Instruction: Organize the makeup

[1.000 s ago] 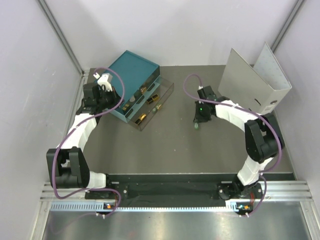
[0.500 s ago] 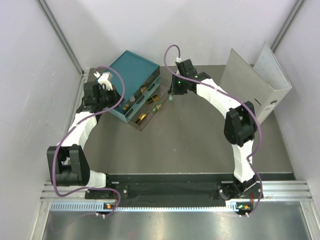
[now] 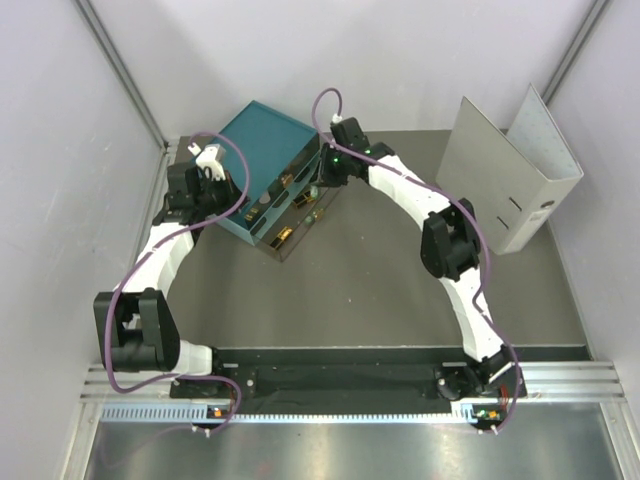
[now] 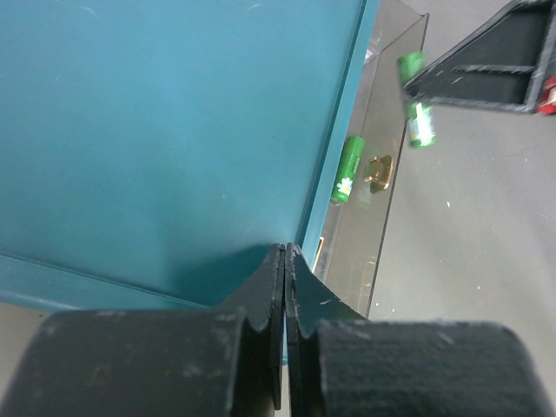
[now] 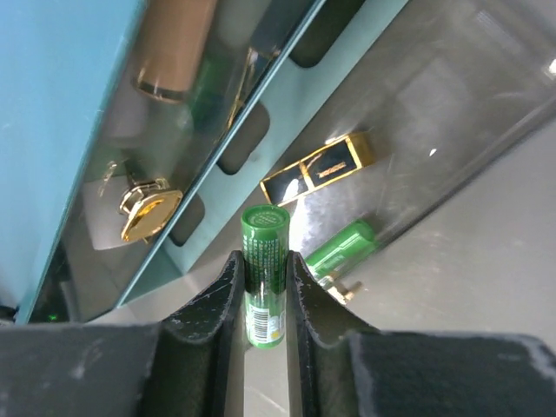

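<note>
Our right gripper (image 5: 263, 282) is clamped on a green tube (image 5: 264, 228) above the clear drawer (image 5: 452, 95), with another green tube (image 5: 340, 248) and a black-and-gold case (image 5: 317, 169) beyond its fingertips. Released over the drawer's front wall, whose nearness we cannot judge, the tube could bounce out. Our left gripper (image 4: 285, 278) rests pinched shut, empty, by the teal box (image 4: 174, 130)

Right fingers (image 5: 208, 321) clamped on a bright green tube (image 5: 264, 243), which lies lengthwise between them, cap end outward. Beyond the tube, inside a clear drawer (image 5: 417, 95) of the teal drawer box (image 5: 61, 104), lie a flat black-and-gold case (image 5: 318, 170) and, near it, a second green tube (image 5: 343, 246). Higher in the box, a peach-tan tube (image 5: 178, 43) and a gold clasp-shaped item (image 5: 146, 215) show through clear plastic. Grey worktop (image 5: 486, 278) at lower right.
</note>
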Available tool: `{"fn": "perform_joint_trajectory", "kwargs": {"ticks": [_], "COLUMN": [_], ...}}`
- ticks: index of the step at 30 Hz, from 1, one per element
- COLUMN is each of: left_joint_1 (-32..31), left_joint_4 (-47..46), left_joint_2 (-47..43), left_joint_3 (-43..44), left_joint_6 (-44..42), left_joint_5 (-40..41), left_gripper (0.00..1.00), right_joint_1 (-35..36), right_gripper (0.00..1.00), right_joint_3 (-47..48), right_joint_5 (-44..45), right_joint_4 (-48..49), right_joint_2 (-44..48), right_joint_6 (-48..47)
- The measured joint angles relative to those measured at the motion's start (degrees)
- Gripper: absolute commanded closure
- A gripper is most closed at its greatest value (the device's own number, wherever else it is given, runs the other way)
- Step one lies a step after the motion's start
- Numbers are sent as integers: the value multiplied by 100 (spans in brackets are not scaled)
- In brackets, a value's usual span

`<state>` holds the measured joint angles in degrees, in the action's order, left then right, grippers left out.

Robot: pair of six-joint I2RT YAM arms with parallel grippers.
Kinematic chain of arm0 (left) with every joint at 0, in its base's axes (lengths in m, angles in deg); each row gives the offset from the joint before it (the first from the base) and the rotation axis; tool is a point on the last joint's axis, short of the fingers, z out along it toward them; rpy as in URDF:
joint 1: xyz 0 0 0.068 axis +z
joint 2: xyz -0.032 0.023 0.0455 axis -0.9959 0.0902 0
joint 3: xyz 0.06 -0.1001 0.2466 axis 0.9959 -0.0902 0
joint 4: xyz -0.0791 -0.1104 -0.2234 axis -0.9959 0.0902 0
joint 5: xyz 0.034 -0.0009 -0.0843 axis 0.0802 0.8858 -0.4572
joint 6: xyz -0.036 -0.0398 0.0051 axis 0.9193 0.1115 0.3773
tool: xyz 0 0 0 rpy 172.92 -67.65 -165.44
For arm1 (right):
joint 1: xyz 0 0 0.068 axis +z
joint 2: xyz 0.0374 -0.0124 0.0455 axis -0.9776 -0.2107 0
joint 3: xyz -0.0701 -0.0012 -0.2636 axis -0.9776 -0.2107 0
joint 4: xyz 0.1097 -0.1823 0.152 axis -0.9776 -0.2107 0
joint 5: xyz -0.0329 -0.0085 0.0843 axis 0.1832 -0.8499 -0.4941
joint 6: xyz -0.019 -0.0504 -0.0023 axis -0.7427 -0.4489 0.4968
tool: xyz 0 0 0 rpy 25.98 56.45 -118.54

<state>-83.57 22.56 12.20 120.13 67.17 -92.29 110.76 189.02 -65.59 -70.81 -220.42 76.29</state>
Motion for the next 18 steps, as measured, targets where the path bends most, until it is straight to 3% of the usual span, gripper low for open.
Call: {"fn": "perform_joint_trajectory", "kwargs": {"ticks": [5, 18], "left_joint_1": [0, 0], "left_joint_4": [48, 68], "left_joint_2": [26, 20], "left_joint_3": [37, 48], "left_joint_6": [-17, -15], "left_joint_5": [-2, -4], "left_gripper": [100, 100], "right_joint_1": [68, 116], "right_gripper": [51, 44], "right_joint_3": [-4, -540], "right_joint_5": [-83, -125], "right_joint_4": [17, 476], "right_joint_2": [-179, -33], "right_joint_6": [125, 133]}}
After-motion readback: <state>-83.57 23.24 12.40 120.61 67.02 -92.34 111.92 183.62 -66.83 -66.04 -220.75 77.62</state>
